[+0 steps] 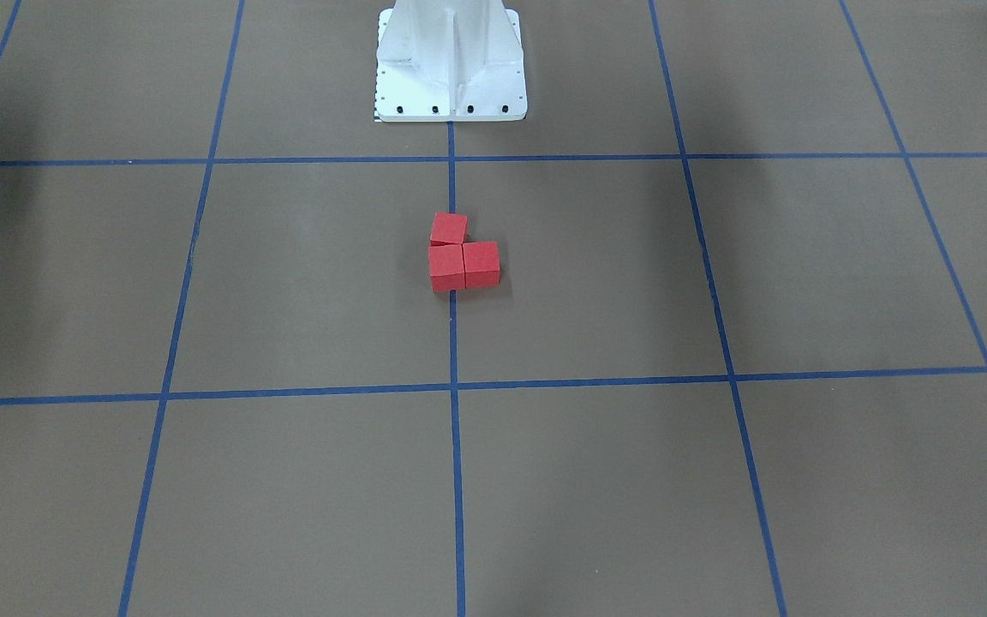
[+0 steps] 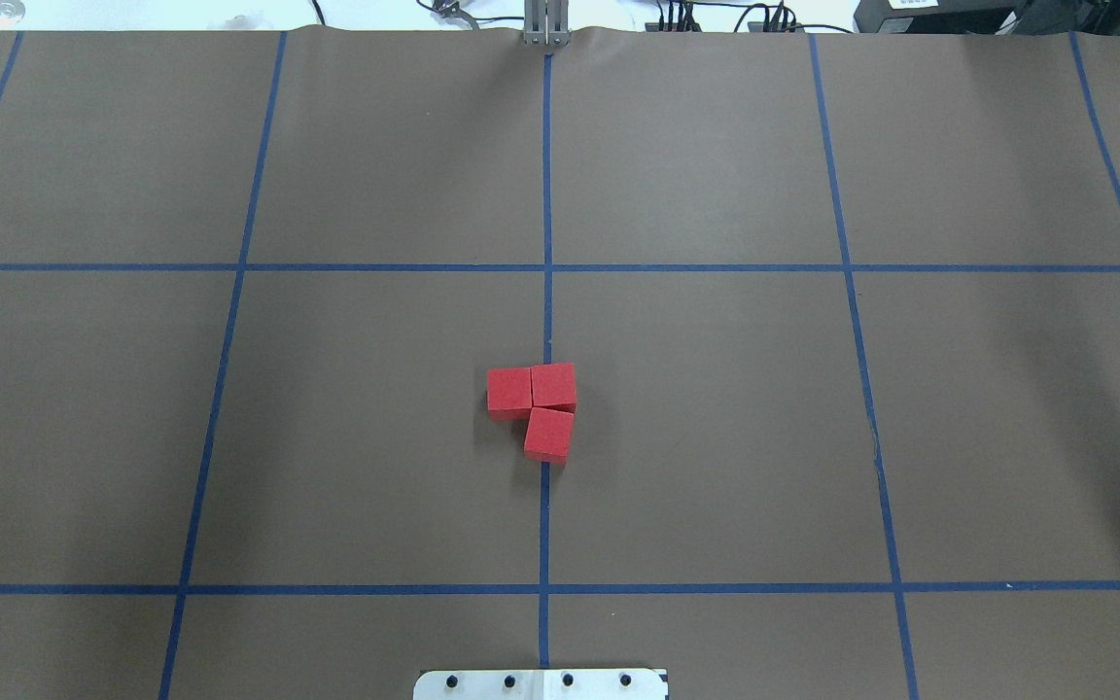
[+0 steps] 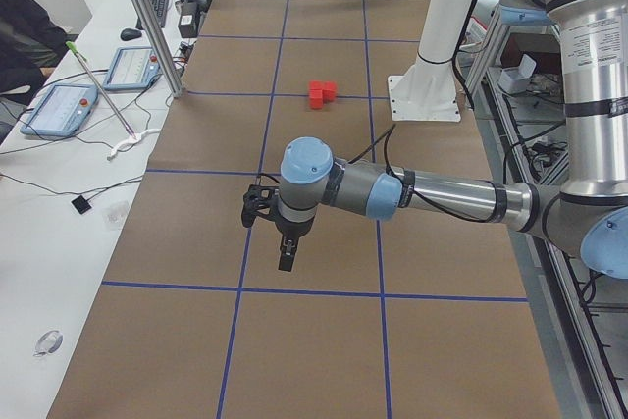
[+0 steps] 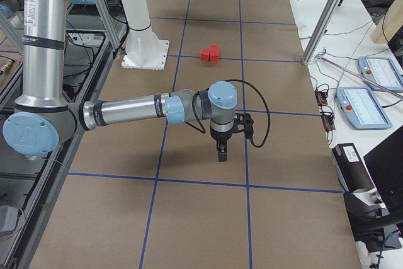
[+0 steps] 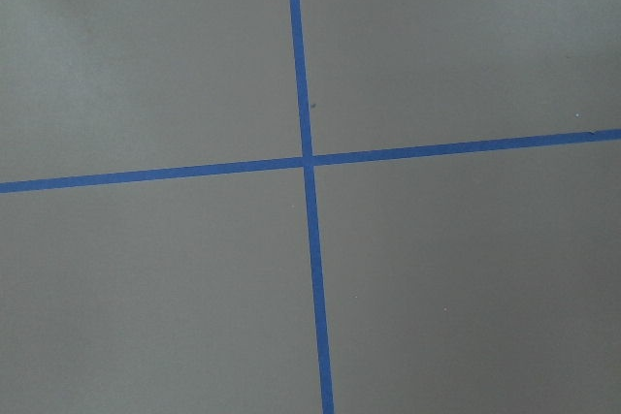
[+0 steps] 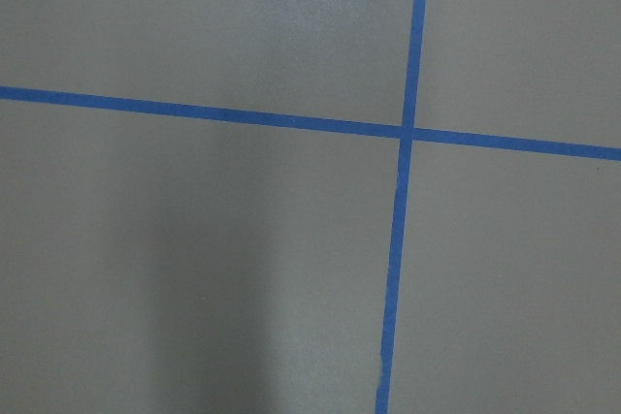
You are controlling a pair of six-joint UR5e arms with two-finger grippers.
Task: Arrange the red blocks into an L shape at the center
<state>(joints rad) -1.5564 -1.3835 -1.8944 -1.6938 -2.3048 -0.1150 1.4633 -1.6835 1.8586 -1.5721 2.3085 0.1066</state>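
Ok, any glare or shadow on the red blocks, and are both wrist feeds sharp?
Overhead: red blocks evenly lit, no glare, edges crisp. Front-facing: soft dark shadows lie far to either side, off the blocks. Left wrist: flat light, tape cross sharp. Right wrist: also sharp, with a dim shadow band at lower left and a faint sheen above it.

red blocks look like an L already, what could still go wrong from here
1. The block nearest the robot's base sits slightly twisted against the other two red blocks, so a light bump could open the L.
2. The left gripper and right gripper hover far from the blocks. If either arm swept low across the center, it might knock them apart.
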